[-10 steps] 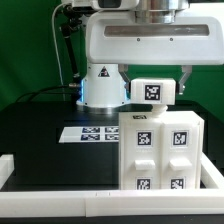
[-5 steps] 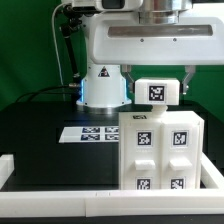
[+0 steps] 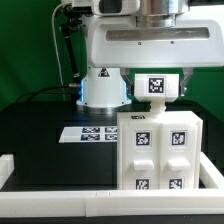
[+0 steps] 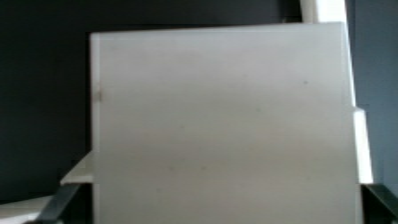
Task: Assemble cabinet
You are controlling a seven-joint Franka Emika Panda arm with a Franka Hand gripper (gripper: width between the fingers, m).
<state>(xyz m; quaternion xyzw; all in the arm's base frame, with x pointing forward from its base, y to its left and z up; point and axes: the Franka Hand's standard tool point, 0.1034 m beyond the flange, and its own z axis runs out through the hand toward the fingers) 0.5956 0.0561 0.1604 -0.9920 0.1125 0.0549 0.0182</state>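
Observation:
The white cabinet body (image 3: 160,150) stands on the black table at the exterior view's right, its front showing several tagged blocks. My gripper (image 3: 156,93) hangs just above its top and is shut on a small white cabinet panel (image 3: 155,84) with one tag facing the camera. A dark finger (image 3: 185,80) shows at each side of the panel. In the wrist view the panel's plain white face (image 4: 222,120) fills most of the picture, with a finger (image 4: 63,200) at its edge. The gap between panel and cabinet top is very small.
The marker board (image 3: 88,133) lies flat on the table to the exterior view's left of the cabinet. A white raised border (image 3: 60,195) runs along the table's front and sides. The arm's base (image 3: 100,88) stands behind.
The held panel has shifted a little sideways and risen slightly above the cabinet top. The cabinet body has shifted slightly left.

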